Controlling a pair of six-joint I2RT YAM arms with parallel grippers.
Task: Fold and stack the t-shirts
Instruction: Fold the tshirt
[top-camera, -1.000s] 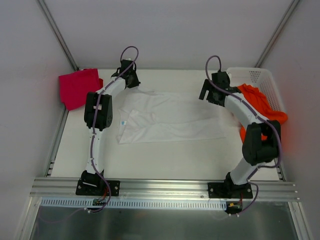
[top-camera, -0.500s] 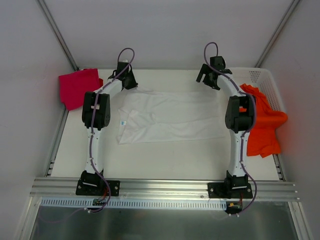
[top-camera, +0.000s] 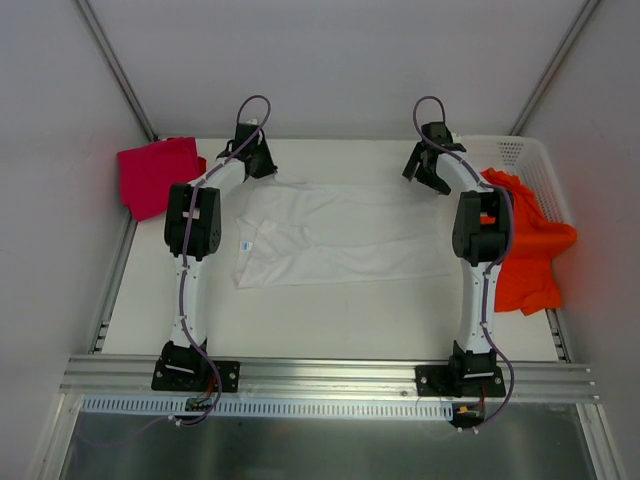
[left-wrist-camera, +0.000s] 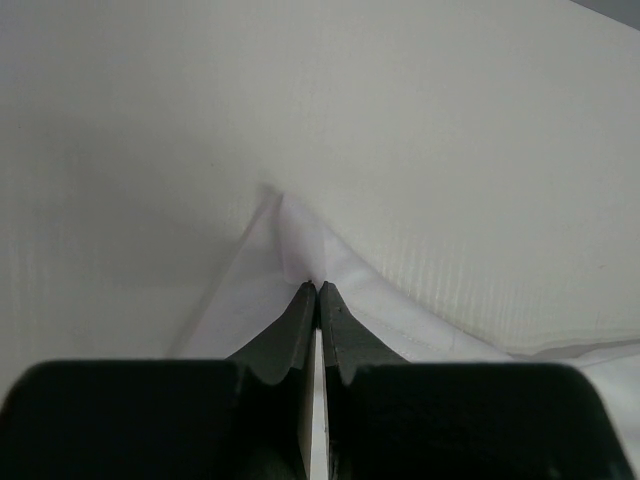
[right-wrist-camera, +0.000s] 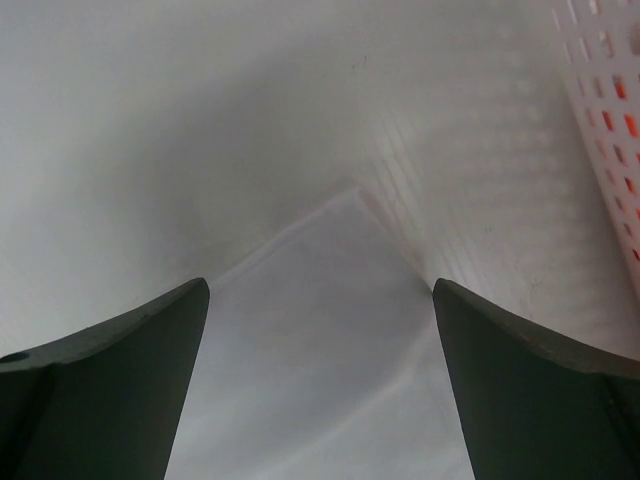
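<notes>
A white t-shirt (top-camera: 340, 235) with a small blue neck label lies spread flat mid-table. My left gripper (top-camera: 262, 168) is shut on its far left corner (left-wrist-camera: 300, 245), pinching the cloth between the fingertips. My right gripper (top-camera: 425, 180) is open and hangs just above the shirt's far right corner (right-wrist-camera: 330, 290), its fingers (right-wrist-camera: 130, 340) on either side of the corner. A magenta-red t-shirt (top-camera: 155, 175) lies folded at the far left. A bright orange t-shirt (top-camera: 525, 245) hangs over the basket's side at the right.
A white plastic lattice basket (top-camera: 525, 155) stands at the far right; its wall shows in the right wrist view (right-wrist-camera: 605, 120). White enclosure walls close in the table at the back and sides. A metal rail (top-camera: 320, 375) runs along the near edge.
My right arm swung from beside the basket to the far edge, then came down over the shirt's far right corner. The left gripper stayed at the far left corner.
</notes>
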